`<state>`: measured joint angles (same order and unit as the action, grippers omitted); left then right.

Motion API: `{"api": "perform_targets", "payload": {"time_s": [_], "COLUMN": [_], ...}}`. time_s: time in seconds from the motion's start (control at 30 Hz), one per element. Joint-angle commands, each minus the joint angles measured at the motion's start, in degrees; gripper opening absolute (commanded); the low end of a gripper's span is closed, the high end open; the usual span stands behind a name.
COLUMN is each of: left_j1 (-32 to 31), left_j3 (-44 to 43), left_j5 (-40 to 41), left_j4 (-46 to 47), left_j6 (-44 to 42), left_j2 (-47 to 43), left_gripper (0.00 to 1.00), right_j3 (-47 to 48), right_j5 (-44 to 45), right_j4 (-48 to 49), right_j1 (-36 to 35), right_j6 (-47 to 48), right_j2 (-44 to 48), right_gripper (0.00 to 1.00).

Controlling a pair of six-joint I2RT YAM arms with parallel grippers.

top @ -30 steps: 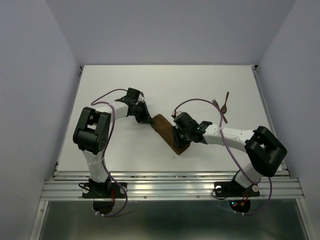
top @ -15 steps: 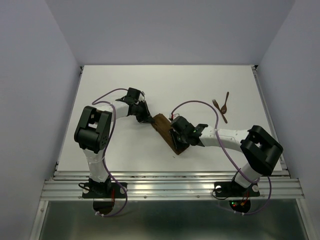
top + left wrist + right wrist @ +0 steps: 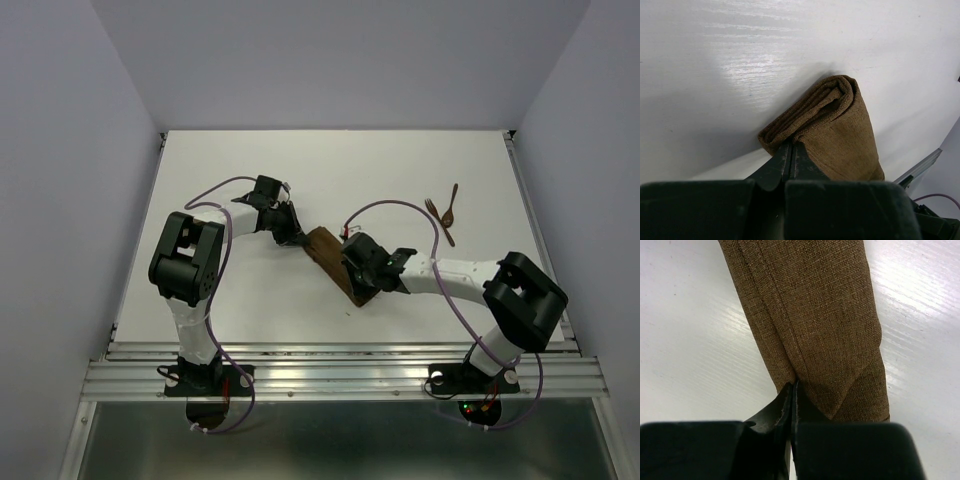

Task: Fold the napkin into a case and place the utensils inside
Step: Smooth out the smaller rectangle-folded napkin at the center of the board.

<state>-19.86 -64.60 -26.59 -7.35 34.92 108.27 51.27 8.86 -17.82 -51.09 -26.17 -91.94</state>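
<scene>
The case (image 3: 333,260) lies folded as a narrow strip mid-counter (image 3: 270,310). My left fingers (image 3: 786,159) and right fingers (image 3: 788,397), each pair pressed together, meet its opposite ends. Fork (image 3: 432,208) and spoon (image 3: 452,203) lie well apart from it; inserting them is still to do, I judge.

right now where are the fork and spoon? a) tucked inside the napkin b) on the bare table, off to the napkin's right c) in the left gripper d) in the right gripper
b, the fork and spoon lie on the table, clear of the napkin
</scene>
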Motion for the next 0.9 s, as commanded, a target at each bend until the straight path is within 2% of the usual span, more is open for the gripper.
{"api": "perform_targets", "payload": {"time_s": [0.0, 0.03, 0.07, 0.2, 0.37, 0.5, 0.67, 0.87], "left_j1": [-0.2, -0.2, -0.2, -0.3, -0.3, -0.4, -0.7, -0.8], "left_j3": [-0.4, -0.5, -0.6, -1.1, -1.1, -1.1, -1.3, -1.8], "left_j5": [0.1, 0.0, 0.0, 0.0, -0.1, 0.0, 0.0, 0.0], "left_j4": [0.6, 0.6, 0.5, 0.5, 0.4, 0.3, 0.1, -0.3], "left_j6": [-1.5, -1.5, -1.5, -1.6, -1.6, -1.6, -1.7, -1.9], "left_j2": [0.1, 0.0, 0.1, 0.3, 0.5, 0.6, 0.6, 0.4], "left_gripper": [0.00, 0.00, 0.00, 0.00, 0.00, 0.00, 0.00, 0.00], "right_j3": [1.4, 1.6, 2.3, 2.5, 2.2, 2.1, 1.8, 1.7], "right_j5": [1.9, 1.8, 1.6, 1.9, 3.7, 4.7, 4.5, 4.0], "right_j4": [-2.2, -2.5, -2.7, -3.0, -2.8, -2.4, -1.8, -1.2], "right_j1": [-0.6, -0.6, -0.6, -0.6, -0.6, -0.6, -0.6, -0.6], "right_j6": [0.2, 0.2, 0.5, 0.7, -0.3, -1.0, -1.1, -0.2], "right_j2": [3.2, 3.3, 3.3, 2.3, 2.7, 3.2, 3.3, 5.6], "right_gripper": [0.02, 0.07, 0.19, 0.25, 0.24, 0.17, 0.01, 0.01]}}
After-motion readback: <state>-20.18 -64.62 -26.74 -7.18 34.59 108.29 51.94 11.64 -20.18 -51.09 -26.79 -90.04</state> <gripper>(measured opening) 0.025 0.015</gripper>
